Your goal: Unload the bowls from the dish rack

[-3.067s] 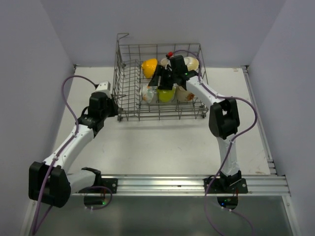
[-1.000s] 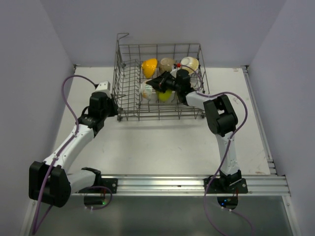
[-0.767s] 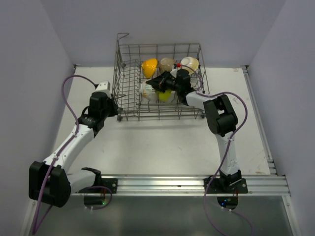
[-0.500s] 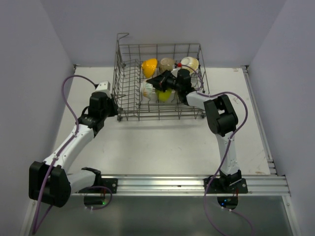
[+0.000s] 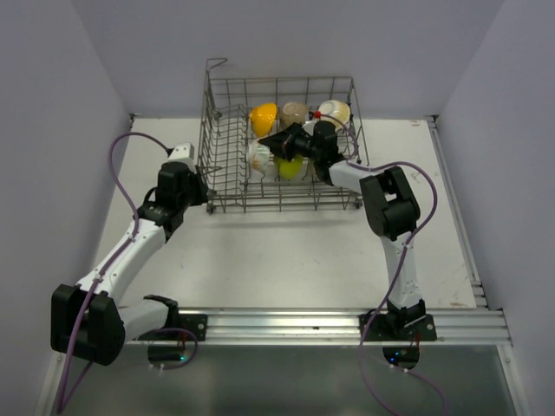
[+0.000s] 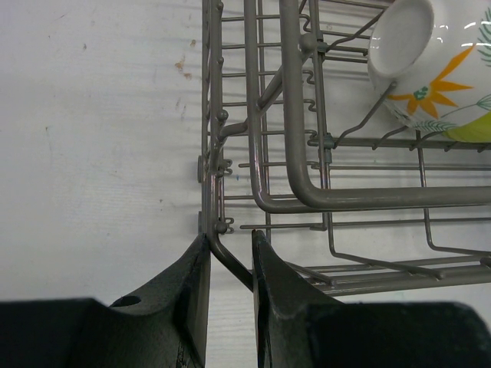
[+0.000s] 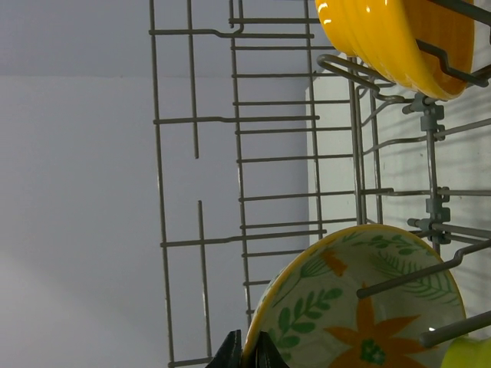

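Note:
The grey wire dish rack stands at the back of the table. Inside it are a yellow bowl, a beige bowl, a cream bowl, a floral bowl and a lime-green bowl. My right gripper reaches into the rack from the right. In the right wrist view my right gripper is shut on the yellow rim of the floral bowl, which leans on the tines. My left gripper is closed around a bent wire at the near left corner of the dish rack.
The yellow bowl sits on tines just beyond the floral one. The rack's tall grid wall stands close in front of the right gripper. Grey walls close in the table on the left, back and right.
Since the earliest frame my right arm has folded and dropped its gripper among the bowls onto the floral bowl's rim. Over the last second it barely shifts. My left arm has not moved.

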Robot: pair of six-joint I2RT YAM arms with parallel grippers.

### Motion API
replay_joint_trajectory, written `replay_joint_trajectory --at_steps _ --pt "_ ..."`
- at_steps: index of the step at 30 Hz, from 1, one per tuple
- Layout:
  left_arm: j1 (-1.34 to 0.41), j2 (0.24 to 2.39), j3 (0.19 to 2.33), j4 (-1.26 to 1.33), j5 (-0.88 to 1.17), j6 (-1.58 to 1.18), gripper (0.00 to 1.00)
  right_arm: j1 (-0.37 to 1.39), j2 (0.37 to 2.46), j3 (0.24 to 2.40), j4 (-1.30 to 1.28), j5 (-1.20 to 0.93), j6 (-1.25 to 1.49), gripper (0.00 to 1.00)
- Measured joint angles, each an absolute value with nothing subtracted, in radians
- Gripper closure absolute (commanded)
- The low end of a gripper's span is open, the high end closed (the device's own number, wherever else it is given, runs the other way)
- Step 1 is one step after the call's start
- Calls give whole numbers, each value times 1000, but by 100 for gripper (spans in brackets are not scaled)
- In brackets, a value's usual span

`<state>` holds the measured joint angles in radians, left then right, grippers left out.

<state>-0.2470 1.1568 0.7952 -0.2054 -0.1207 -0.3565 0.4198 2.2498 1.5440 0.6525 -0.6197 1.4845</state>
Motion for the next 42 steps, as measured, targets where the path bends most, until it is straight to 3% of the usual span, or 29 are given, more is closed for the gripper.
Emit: replay_joint_trajectory --at_steps 23,29,30,32,33,40,42 --pt "-247 1157 795 -205 -120 -356 100 428 2181 1608 673 -620 1529 100" --pt "-247 1157 795 -206 -120 -355 64 425 2166 1655 561 -626 1462 100" --pt "-247 1157 795 -207 -119 -349 52 424 2160 1674 523 -630 1440 100" --pt "-250 1157 795 -213 -99 -333 42 422 2143 1709 450 -636 1395 100" --pt "-255 1159 795 -212 -88 -326 32 420 2130 1727 414 -643 1371 100" --pt "-255 1158 796 -219 -90 -295 3 392 2020 1792 234 -678 1232 100" --pt "-254 1157 796 -225 -95 -294 0 379 1999 1800 192 -686 1192 100"
